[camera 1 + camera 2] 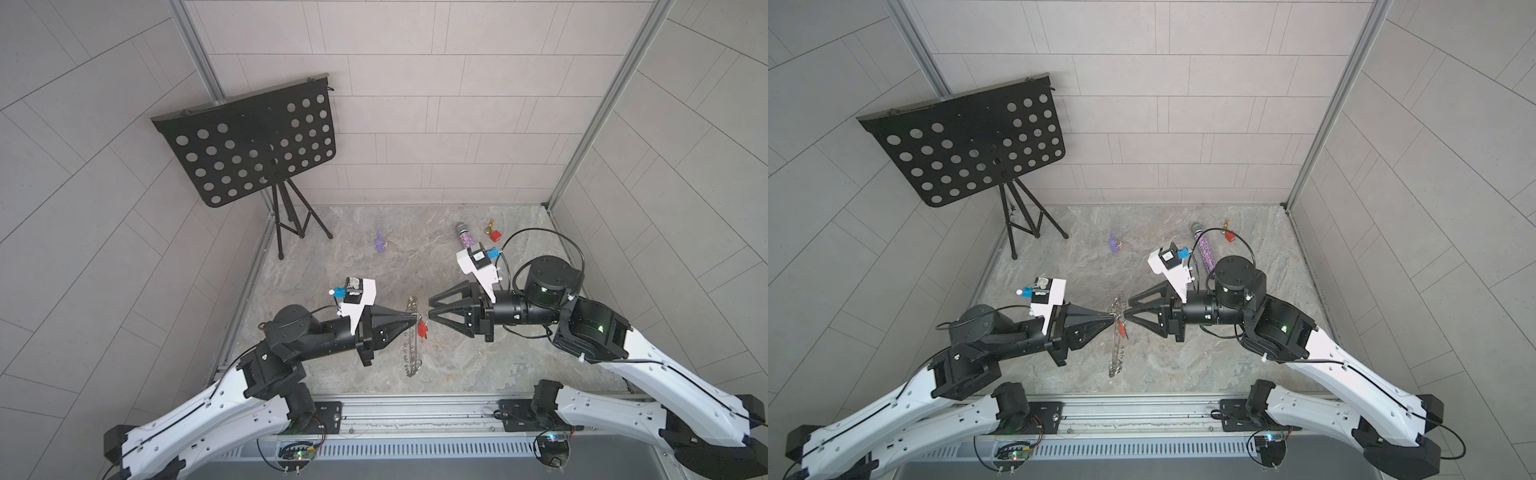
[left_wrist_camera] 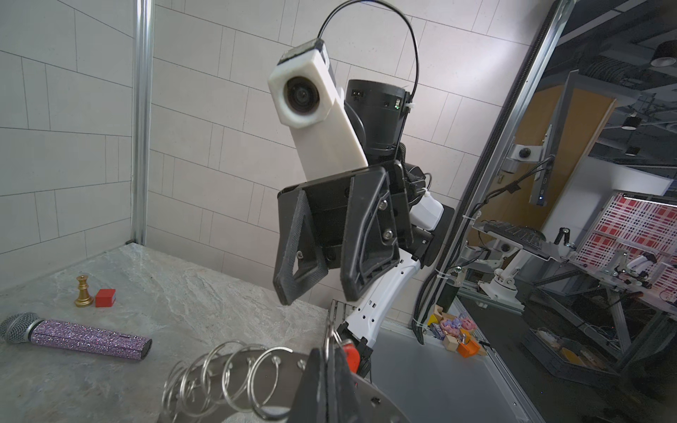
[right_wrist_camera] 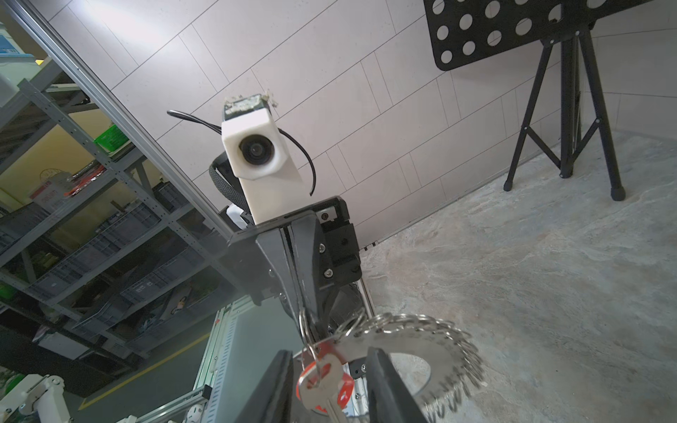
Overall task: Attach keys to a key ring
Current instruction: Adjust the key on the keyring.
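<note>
The key ring (image 1: 411, 345), a flat grey metal disc fringed with wire loops, is held off the table and shows edge-on in both top views (image 1: 1116, 357). My left gripper (image 1: 415, 319) is shut on one wire loop at its rim, as the left wrist view shows (image 2: 331, 351). The key (image 3: 322, 388), silver with a red tag (image 1: 422, 328), hangs from a loop right by those fingertips. My right gripper (image 1: 431, 311) faces the left one. It is open, with one finger (image 3: 381, 370) on each side of the hanging key and a gap on both sides.
A black perforated music stand (image 1: 249, 149) on a tripod fills the back left corner. At the back right lie a glittery purple microphone (image 1: 466, 236), a gold chess piece (image 1: 490, 226) and a red cube (image 1: 495, 236). A small purple toy (image 1: 380, 243) sits mid-back.
</note>
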### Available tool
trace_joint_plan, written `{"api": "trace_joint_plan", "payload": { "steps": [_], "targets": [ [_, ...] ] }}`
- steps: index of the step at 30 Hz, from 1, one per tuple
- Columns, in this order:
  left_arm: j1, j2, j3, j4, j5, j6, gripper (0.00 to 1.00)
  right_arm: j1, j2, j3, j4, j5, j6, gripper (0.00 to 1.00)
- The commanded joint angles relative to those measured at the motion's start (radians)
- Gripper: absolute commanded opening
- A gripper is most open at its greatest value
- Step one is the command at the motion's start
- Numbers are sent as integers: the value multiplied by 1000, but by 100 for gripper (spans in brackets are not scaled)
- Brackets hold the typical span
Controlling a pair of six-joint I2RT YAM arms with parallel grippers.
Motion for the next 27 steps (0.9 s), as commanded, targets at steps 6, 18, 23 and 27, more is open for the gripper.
{"api": "trace_joint_plan", "payload": {
  "steps": [6, 18, 23, 27],
  "targets": [
    [-2, -13, 11, 49, -1, 6, 0, -1, -3, -23, 56, -49, 34, 36],
    [-3, -6, 19, 34, -3, 15, 0, 0, 6, -25, 61, -91, 40, 13],
    [-3, 2, 29, 26, 0, 21, 0, 0, 6, -32, 65, -102, 46, 13],
    [-3, 3, 30, 26, 0, 21, 0, -1, 6, -37, 72, -104, 53, 17]
  ]
}}
